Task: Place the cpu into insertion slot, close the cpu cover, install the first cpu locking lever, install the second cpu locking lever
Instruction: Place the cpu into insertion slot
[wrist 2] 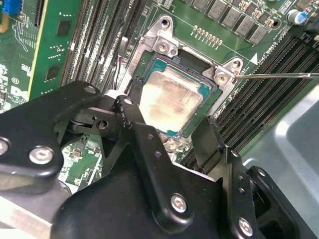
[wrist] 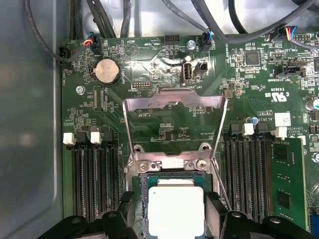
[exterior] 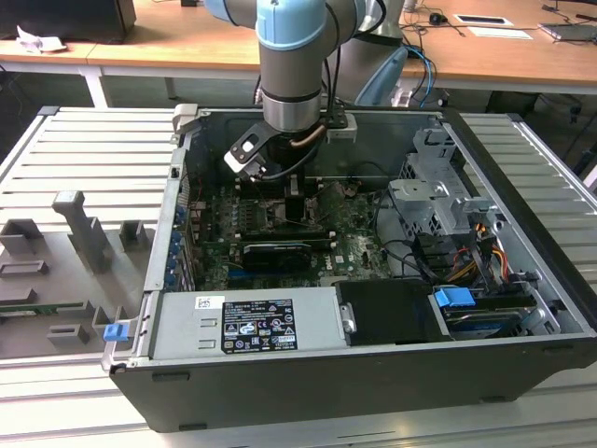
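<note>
You have the arm (exterior: 294,65) reaching down into the open computer case (exterior: 373,383), which sits on the ribbed grey surface (exterior: 84,149). The gripper (exterior: 291,201) is low over the green motherboard (exterior: 354,243). In both wrist views the cpu (wrist 2: 169,97) (wrist: 175,211) lies flat, silvery top up, inside the insertion slot (wrist 2: 164,47) (wrist: 172,164), with a narrow band of its green edge showing around the metal top. The gripper (wrist 2: 167,114) (wrist: 172,199) straddles the cpu, black metal close against two opposite sides of it. It is open, not clamped on the chip's edges but standing just clear of them. In the first wrist view the cpu cover (wrist: 149,101) is open. It is swung back from its hinge at the slot's rim, and the board shows through its large cut-out centre. In the second wrist view a thin locking lever (wrist 2: 279,75) runs out from one corner of the slot over the long black memory slots (wrist 2: 99,45), which flank the slot on both sides. A round coin cell (wrist: 106,71) sits on the board beyond the open cover.
</note>
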Robot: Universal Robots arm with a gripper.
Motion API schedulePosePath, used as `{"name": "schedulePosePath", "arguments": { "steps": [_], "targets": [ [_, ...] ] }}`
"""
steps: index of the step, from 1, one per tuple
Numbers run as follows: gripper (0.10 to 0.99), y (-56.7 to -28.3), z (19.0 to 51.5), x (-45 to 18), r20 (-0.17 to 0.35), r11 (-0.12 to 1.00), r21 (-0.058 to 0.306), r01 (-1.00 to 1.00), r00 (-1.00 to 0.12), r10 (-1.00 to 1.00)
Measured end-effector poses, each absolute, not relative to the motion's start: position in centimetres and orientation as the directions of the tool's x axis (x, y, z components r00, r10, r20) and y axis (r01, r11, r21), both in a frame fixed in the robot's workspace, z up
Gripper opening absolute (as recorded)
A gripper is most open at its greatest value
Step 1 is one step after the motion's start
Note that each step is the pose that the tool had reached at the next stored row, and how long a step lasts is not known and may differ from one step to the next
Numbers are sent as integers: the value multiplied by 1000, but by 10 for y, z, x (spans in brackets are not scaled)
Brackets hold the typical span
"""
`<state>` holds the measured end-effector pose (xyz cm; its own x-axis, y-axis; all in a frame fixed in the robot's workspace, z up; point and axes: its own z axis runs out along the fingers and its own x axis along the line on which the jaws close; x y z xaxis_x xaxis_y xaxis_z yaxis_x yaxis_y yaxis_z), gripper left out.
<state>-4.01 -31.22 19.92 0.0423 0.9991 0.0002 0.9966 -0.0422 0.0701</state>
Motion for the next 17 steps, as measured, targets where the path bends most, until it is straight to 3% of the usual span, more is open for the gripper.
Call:
{"name": "schedulePosePath", "arguments": {
  "steps": [8,10,11,15,16,17],
  "targets": [
    [647,-313,207,-40,-2,-34,70,997,34,999],
    [522,-315,207,-40,-3,-34,70,997,34,999],
    [522,-316,207,-40,-3,-34,70,997,34,999],
    [278,-317,209,-40,-6,-34,70,997,34,999],
    [278,-317,209,-40,-6,-34,70,997,34,999],
    [220,-317,210,-40,-6,-34,70,997,34,999]
  ]
}}
